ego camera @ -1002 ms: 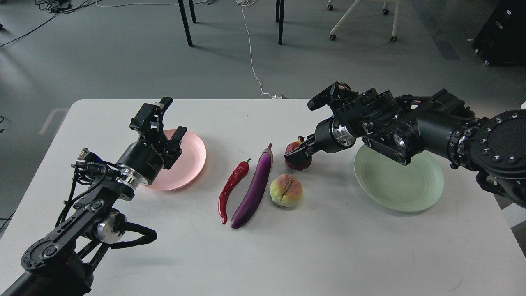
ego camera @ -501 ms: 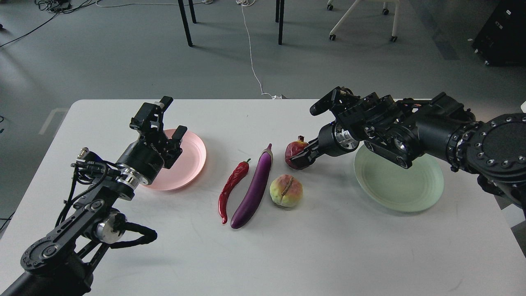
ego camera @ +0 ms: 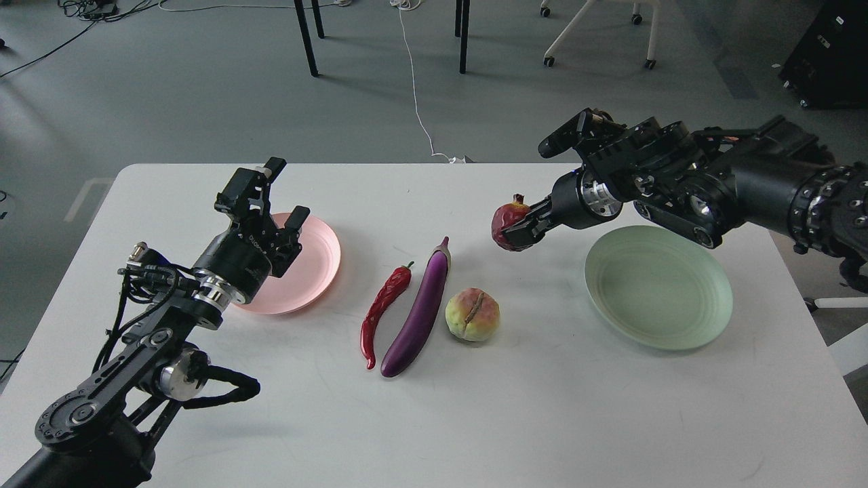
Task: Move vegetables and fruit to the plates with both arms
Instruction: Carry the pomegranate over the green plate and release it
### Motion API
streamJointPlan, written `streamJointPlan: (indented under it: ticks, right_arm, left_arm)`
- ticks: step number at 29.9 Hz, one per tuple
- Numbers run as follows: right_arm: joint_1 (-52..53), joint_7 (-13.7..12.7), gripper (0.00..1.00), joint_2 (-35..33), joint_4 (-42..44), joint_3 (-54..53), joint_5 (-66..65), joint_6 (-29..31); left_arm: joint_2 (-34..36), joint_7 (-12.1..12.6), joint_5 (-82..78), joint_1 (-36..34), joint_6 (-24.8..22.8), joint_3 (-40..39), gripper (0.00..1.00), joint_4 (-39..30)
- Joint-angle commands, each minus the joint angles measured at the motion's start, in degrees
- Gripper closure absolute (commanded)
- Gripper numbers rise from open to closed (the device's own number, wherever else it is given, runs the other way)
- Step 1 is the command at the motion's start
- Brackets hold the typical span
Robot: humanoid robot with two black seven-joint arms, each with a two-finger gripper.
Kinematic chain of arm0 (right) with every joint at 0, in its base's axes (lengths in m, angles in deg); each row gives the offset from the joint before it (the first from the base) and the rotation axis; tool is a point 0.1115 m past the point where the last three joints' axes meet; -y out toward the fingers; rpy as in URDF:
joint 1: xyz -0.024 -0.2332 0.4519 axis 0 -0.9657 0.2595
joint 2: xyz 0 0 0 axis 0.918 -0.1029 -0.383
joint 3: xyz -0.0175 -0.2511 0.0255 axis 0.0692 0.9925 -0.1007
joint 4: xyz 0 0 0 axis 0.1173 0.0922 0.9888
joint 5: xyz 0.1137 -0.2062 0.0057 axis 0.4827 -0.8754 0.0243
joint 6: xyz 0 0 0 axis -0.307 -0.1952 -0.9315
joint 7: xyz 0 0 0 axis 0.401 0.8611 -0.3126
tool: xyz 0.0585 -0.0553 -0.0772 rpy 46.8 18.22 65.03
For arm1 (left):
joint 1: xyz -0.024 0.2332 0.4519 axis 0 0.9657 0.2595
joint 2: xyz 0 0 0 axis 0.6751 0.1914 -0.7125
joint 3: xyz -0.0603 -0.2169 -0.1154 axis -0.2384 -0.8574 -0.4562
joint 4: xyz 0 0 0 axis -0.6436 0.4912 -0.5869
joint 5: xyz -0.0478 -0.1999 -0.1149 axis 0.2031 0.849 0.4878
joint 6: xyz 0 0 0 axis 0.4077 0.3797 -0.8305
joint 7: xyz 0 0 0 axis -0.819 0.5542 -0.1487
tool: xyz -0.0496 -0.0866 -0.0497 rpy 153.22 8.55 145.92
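**Pomegranate held in the air beside the green plate**

The right gripper (ego camera: 521, 229) pinches the pomegranate (ego camera: 508, 220) between its two black fingers, holding it clear of the table, just left of the green plate (ego camera: 659, 288) and beyond the peach (ego camera: 472, 315). The left gripper (ego camera: 279, 203) hovers over the pink plate (ego camera: 313, 264) with its fingers spread and nothing between them.

The table (ego camera: 475, 420) is white and matte, with rounded corners. Behind it lies a grey floor crossed by a white cable (ego camera: 415, 88), with black furniture legs (ego camera: 306, 37) and a white wheeled chair base (ego camera: 597, 34) at the far edge.

The pomegranate is dark red with a small crown tip pointing upward. The peach is yellow-green with a pink blush and a brown crease. Just left of it the glossy purple eggplant (ego camera: 420, 315) lies lengthwise with its pale stem end pointing away, and the wrinkled red chili pepper (ego camera: 381, 313), green-stemmed, lies beside it. Both plates are bare.
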Motion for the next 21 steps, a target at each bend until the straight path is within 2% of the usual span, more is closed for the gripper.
streamJointPlan:
  ticks: [1, 5, 10, 16, 21]
  right_arm:
    - [3.7, 0.0, 0.51, -7.2, -6.0, 0.0, -1.9, 0.1]
    - [4.7, 0.0, 0.51, -15.6, -11.1, 0.0, -6.2, 0.1]
    - [3.1, 0.0, 0.50, -23.6, -13.2, 0.1, -10.6, 0.1]
    - [-1.0, 0.0, 0.49, -25.7, -12.8, 0.6, -11.2, 0.1]
    - [-3.0, 0.0, 0.44, -25.4, -10.6, 0.6, -11.2, 0.0]
  left_arm:
    - [-0.2, 0.0, 0.0, 0.0, -0.1, 0.0, 0.02, 0.0]
    - [-0.2, 0.0, 0.0, -0.1, -0.1, 0.0, 0.02, 0.0]
    - [-0.2, 0.0, 0.0, -0.1, -0.1, 0.0, 0.02, 0.0]
    - [-0.2, 0.0, 0.0, -0.1, -0.1, 0.0, 0.02, 0.0]
    - [-0.1, 0.0, -0.1, -0.1, -0.1, 0.0, 0.02, 0.0]
